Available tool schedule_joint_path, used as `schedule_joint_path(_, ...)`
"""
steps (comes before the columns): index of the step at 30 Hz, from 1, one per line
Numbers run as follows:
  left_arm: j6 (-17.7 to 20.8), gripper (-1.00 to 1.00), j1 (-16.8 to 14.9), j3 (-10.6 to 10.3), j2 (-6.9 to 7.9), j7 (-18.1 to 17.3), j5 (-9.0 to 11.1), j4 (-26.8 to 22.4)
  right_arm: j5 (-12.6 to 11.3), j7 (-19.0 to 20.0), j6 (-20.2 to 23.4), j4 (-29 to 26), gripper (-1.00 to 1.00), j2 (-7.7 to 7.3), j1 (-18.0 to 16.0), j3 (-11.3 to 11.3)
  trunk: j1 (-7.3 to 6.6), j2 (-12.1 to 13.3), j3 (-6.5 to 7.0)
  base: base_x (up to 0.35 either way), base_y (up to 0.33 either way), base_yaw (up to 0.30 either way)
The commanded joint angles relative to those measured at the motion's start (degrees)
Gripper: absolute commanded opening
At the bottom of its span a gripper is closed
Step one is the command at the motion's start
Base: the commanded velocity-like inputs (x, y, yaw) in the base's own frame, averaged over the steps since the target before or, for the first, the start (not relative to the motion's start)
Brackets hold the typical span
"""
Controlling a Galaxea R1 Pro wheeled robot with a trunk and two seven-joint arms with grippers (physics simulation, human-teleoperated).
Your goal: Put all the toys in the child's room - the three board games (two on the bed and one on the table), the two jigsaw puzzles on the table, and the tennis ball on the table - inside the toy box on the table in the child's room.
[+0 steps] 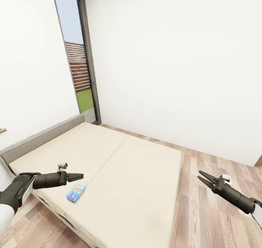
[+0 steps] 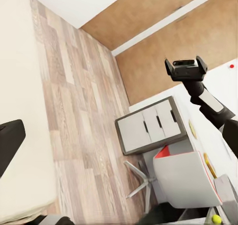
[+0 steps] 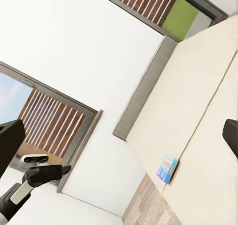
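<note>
Evidently the robot faces the bed (image 1: 120,175) to collect a board game: the light blue cartoon box (image 1: 76,192) lies flat on the mattress near the middle of the bed's near side, just inside the edge, where an arm can reach it without stretching across the bed. The left gripper (image 1: 79,176) hangs level over the bed just above and beyond that box, not touching it, its fingers wide apart and holding nothing; it seems lined up for a descent rather than a grasp. The right gripper (image 1: 202,177) is held off the bed's foot end, over the wooden floor (image 1: 218,219), fingers apart and empty, probably parked out of the way. The left wrist view looks back from the bed to the worktop (image 2: 225,131), its drawer unit (image 2: 148,124) and the tennis ball (image 2: 216,218).
</note>
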Motion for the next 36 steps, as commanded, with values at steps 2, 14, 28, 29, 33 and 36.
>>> schedule_joint_path(2,0.6,1.0,-0.02,-0.01,0.03,-0.21,0.01,-0.03,-0.28,0.04,0.45,0.03,1.0,-0.01,-0.07,0.04,0.04,-0.13,-0.13,0.017,0.025,-0.274)
schedule_joint_path(14,0.61,1.0,-0.02,-0.05,0.03,-0.21,0.01,-0.03,-0.28,0.04,0.41,0.07,1.0,0.0,-0.07,0.02,0.04,-0.13,-0.13,0.005,0.007,-0.277)
schedule_joint_path(28,0.61,1.0,-0.02,-0.02,0.03,-0.21,0.01,-0.03,-0.28,0.04,0.45,0.06,1.0,-0.02,-0.07,0.03,0.04,-0.13,-0.13,0.0,0.124,-0.278)
schedule_joint_path(29,0.61,1.0,-0.02,-0.02,0.03,-0.21,0.01,-0.03,-0.28,0.04,0.45,0.06,1.0,-0.02,-0.07,0.02,0.04,-0.13,-0.13,0.0,0.087,-0.278)
schedule_joint_path(33,0.62,1.0,-0.02,-0.02,0.03,-0.21,0.01,-0.03,-0.28,0.04,0.45,0.07,1.0,-0.03,-0.07,-0.01,0.04,-0.13,-0.13,0.0,0.054,-0.278)
schedule_joint_path(36,0.6,1.0,-0.02,-0.03,0.03,-0.21,0.01,-0.03,-0.28,0.04,0.45,0.07,1.0,-0.03,-0.07,0.02,0.04,-0.13,-0.13,0.0,0.084,-0.278)
